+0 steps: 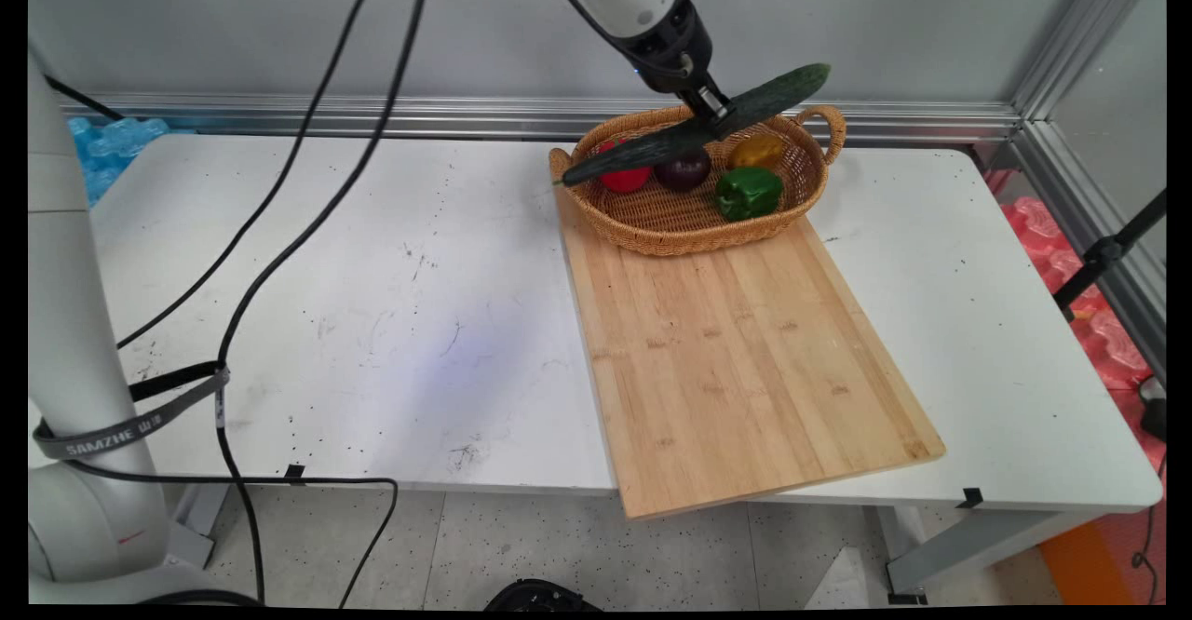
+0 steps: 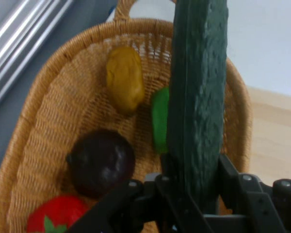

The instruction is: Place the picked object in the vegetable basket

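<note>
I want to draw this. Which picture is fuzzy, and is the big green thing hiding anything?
Hand view: soft and slightly blurred, and the cucumber, held in the gripper, hides most of the green pepper. Main view: sharper, with the pepper showing whole in the basket.

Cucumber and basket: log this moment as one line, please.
gripper: shut on cucumber | cucumber: held above wicker basket, tilted | basket holds: tomato, dark onion, potato, green pepper | basket on cutting board
</note>
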Robot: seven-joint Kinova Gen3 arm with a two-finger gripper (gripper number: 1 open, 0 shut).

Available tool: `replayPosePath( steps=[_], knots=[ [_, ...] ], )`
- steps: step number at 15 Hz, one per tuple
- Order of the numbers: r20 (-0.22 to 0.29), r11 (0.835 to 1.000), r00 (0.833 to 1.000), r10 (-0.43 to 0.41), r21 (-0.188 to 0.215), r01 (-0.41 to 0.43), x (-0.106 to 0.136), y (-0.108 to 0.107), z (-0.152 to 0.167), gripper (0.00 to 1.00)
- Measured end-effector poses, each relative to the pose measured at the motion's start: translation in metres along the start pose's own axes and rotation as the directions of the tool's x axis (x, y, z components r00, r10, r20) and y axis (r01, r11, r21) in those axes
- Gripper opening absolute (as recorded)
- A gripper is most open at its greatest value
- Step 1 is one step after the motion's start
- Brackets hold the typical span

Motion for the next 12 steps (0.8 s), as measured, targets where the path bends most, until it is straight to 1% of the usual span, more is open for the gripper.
replayPosePath(
  steps=[3,7,12],
  knots=[
    [-0.017,1.0,1.0,0.016,0.005,-0.016,0.008,-0.008,0.023,0.0],
    [-0.033,1.0,0.999,0.012,0.013,-0.012,0.015,-0.018,0.047,0.0],
    [-0.049,0.999,0.998,-0.032,0.021,0.034,0.018,-0.03,0.081,0.0]
  ],
)
